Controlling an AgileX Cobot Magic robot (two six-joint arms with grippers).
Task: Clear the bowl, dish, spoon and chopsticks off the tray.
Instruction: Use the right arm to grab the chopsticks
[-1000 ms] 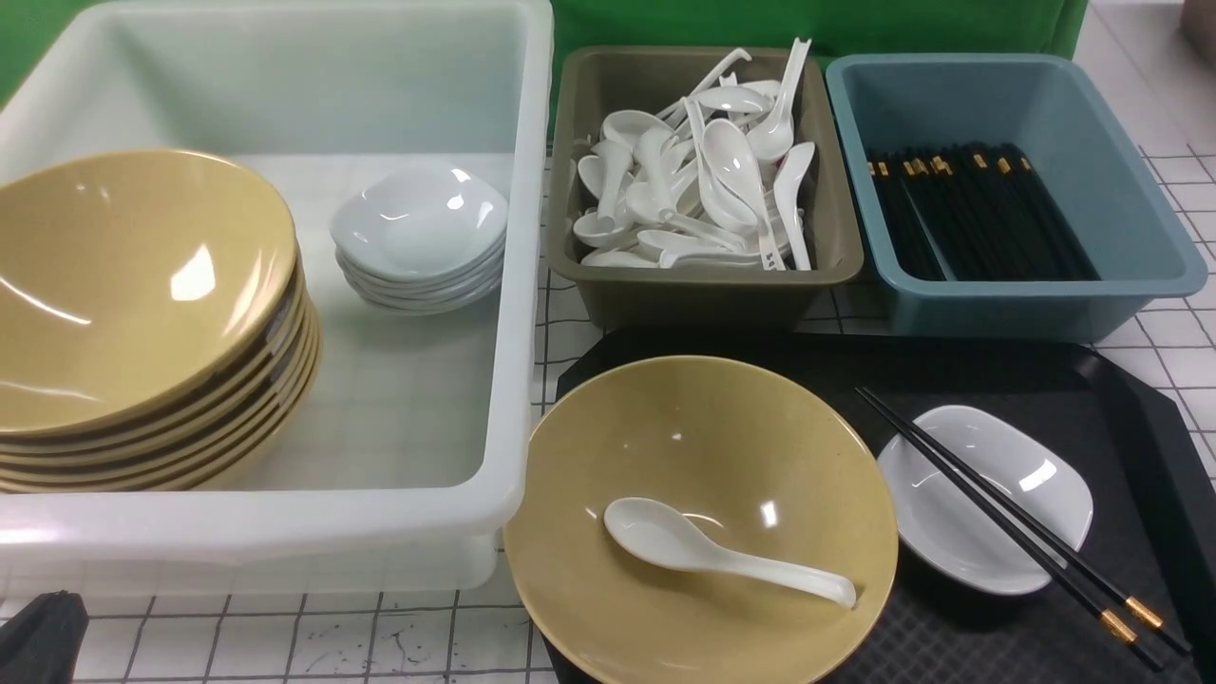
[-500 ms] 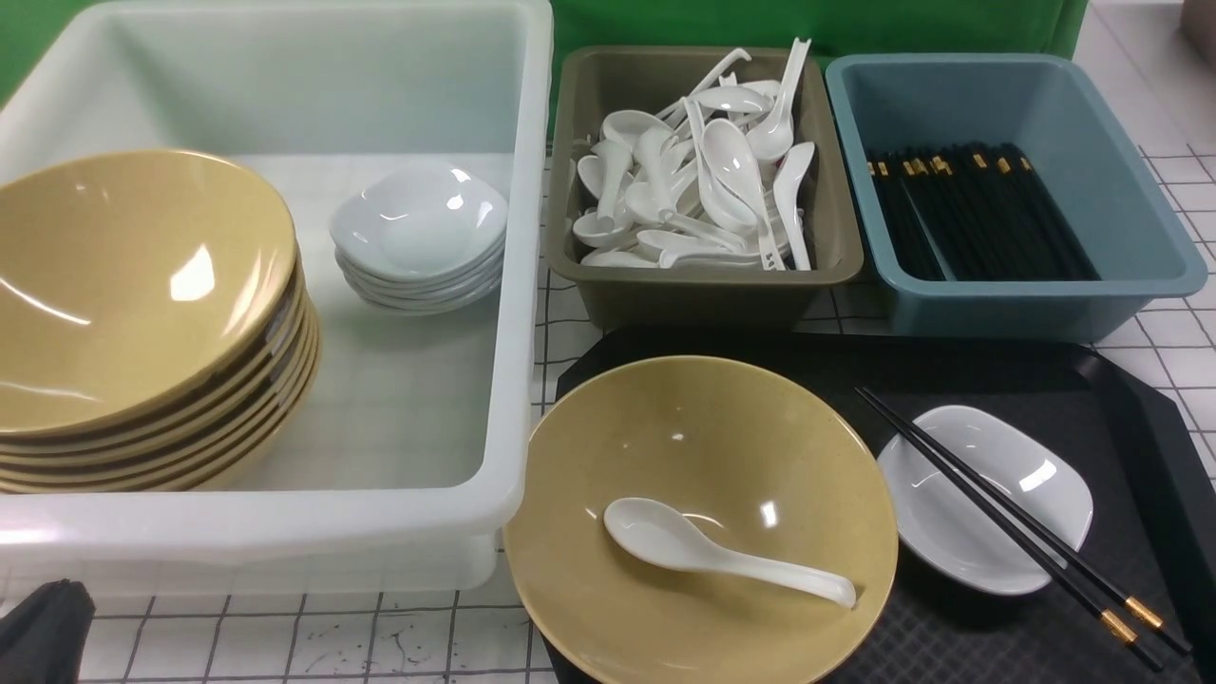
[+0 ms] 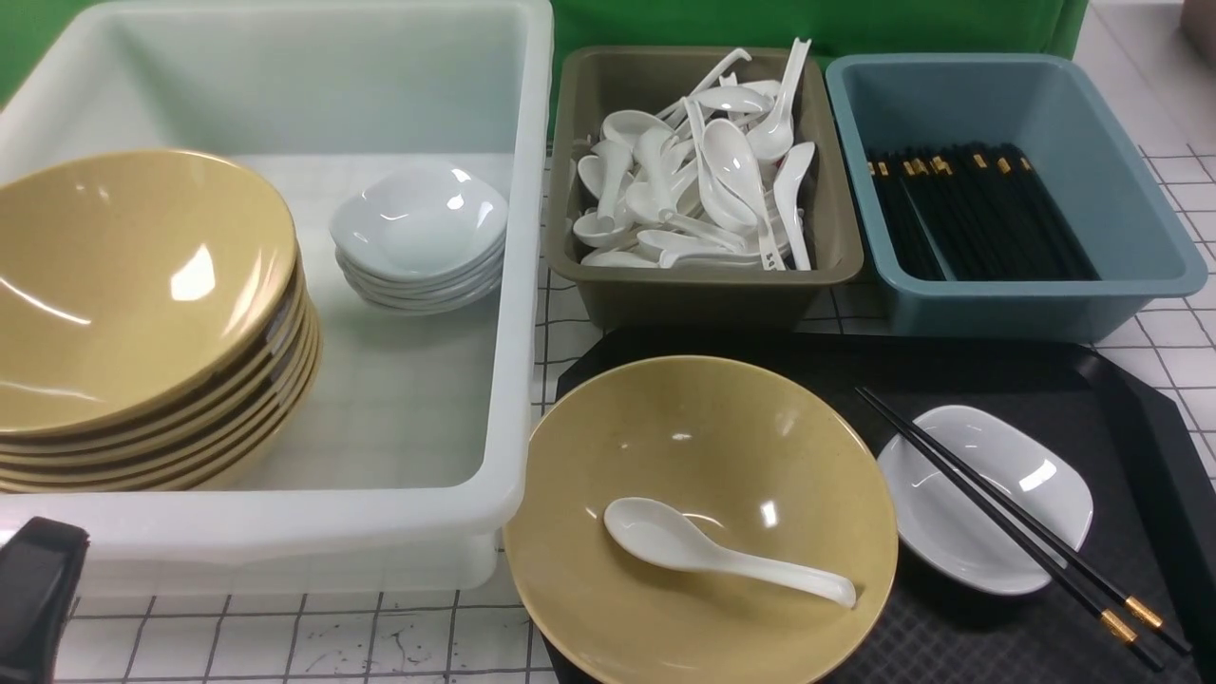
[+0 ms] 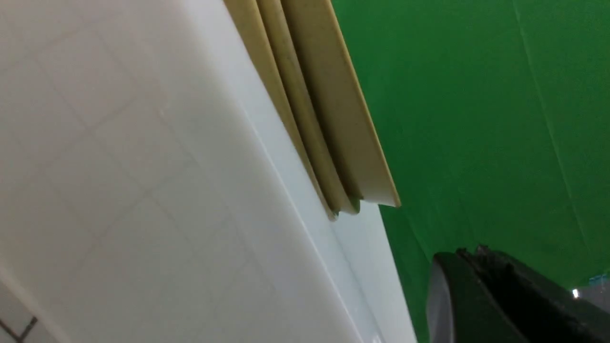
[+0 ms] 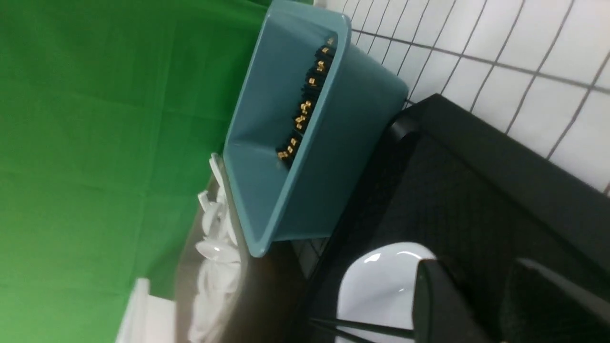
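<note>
The mustard-yellow bowl [image 3: 760,446] sits on the left part of the black tray [image 3: 1045,370]. The white spoon [image 3: 722,556] lies inside the bowl. To its right is the white dish [image 3: 1035,475], with the black chopsticks [image 3: 1016,527] lying across it. My left gripper [image 3: 33,598] shows at the bottom left corner, in front of the white tub; its jaws are pressed together on nothing [image 4: 469,255]. My right gripper [image 5: 476,271] is out of the front view, short of the dish [image 5: 381,281], open with nothing between its fingers. The chopsticks [image 5: 362,326] cross the dish there.
The white tub [image 3: 513,285] at left holds a stack of yellow bowls [image 3: 142,313] and a stack of white saucers [image 3: 418,237]. Behind the tray stand a brown bin of spoons [image 3: 703,285] and a blue bin [image 3: 1035,304] of chopsticks.
The left gripper has risen a little at the bottom left corner of the front view. Nothing on the tray has moved.
</note>
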